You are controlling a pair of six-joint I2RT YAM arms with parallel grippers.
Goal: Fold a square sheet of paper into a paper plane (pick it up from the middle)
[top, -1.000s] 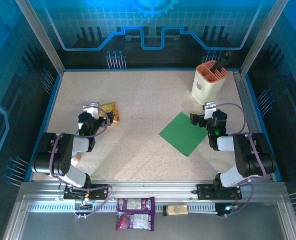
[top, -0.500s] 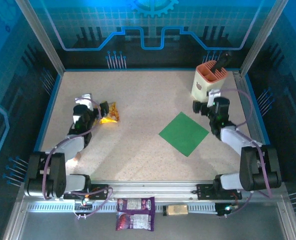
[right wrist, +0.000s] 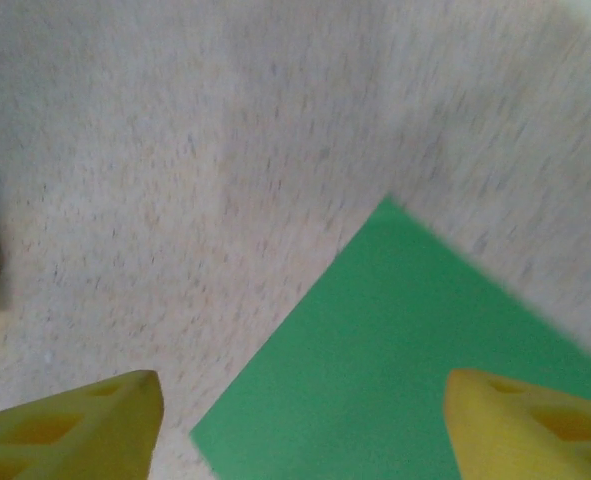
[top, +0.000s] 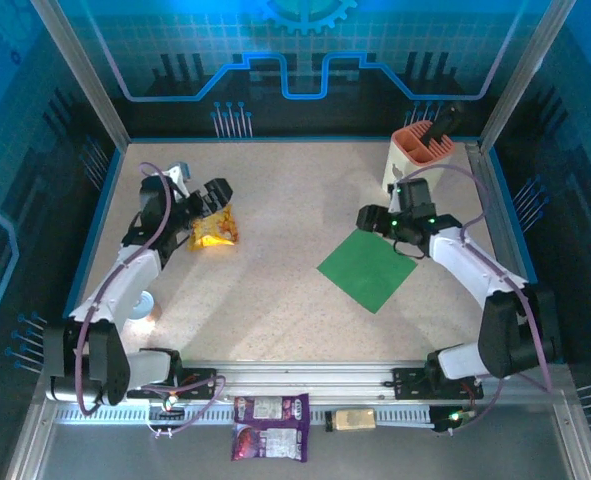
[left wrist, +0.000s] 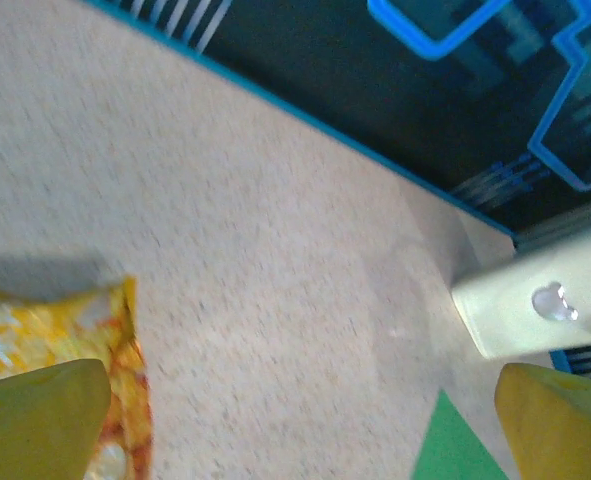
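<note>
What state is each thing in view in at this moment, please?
square sheet of paper: flat on the table, unfolded, not held.
yellow snack packet: lying on the table, not gripped.
left hand: open, empty, over the packet's edge.
right hand: open, empty, above the sheet's far part.
cream holder: upright, a dark object standing in it.

- Middle of the desk (top: 285, 180), between the yellow snack packet (top: 213, 230) and the square sheet of paper (top: 367, 267), lies bare: open passage.
- Cream holder (top: 411, 170) stands upright at far right, near the sheet's far corner.
- Right gripper (top: 367, 218) hangs over that far corner.
- Left gripper (top: 215, 196) hangs at the packet's far edge.
- Sheet's near and left sides unobstructed.
</note>
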